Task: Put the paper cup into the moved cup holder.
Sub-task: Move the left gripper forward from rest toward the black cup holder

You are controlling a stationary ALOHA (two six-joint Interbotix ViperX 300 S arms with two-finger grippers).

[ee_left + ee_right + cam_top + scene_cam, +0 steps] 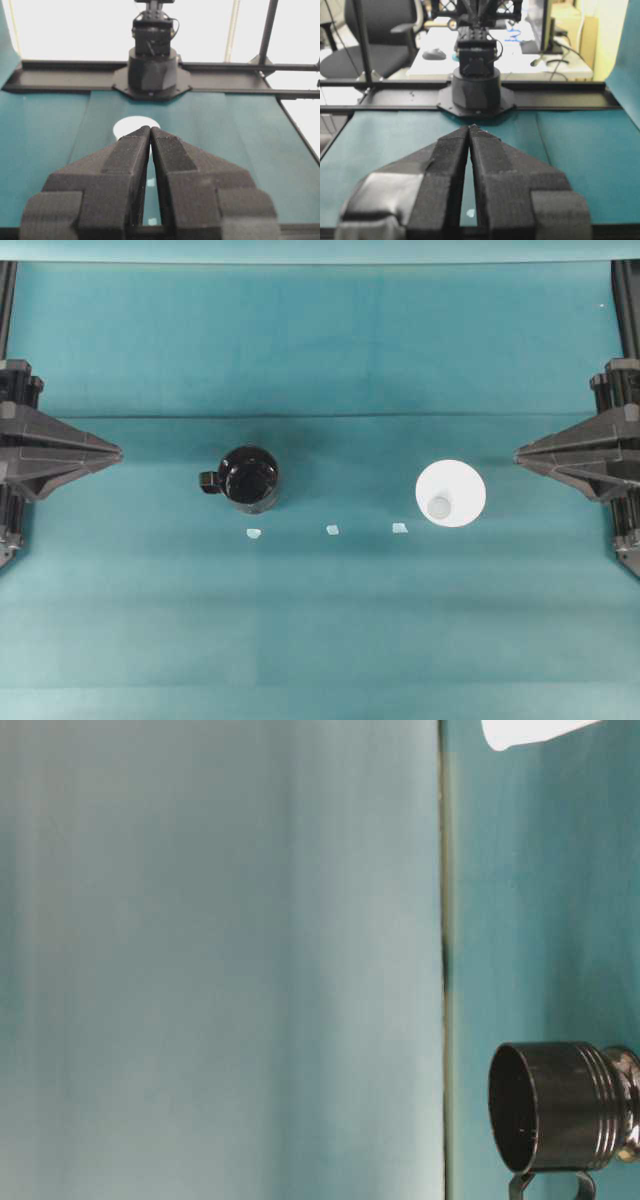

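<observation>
Your left gripper (150,131) has its two wedge-shaped fingers (131,155) pressed together at the tips, with nothing between them; their faces look like coarse, dark grey foam. Your right gripper (471,129) matches it: tips meeting, a thin slit lower down, the same rough padding, holding nothing. From overhead, each one sits at its own edge of the table (320,640) as a pointed, angular shape aimed toward the middle, well apart from both task items.

The table is covered in a smooth teal cloth with faint fold lines. On it, left of centre, stands the cup holder (249,478), a glossy black cylinder, open end up, with a stubby handle (209,481) sticking out to its left; the table-level view shows ridged rings around its body. Right of centre, well apart from the holder, the paper cup (451,493) rests as a matte white cone with its wide open mouth facing up and its small greyish base visible down inside. Three small pale scraps (332,530) lie in a row just in front of the two.
</observation>
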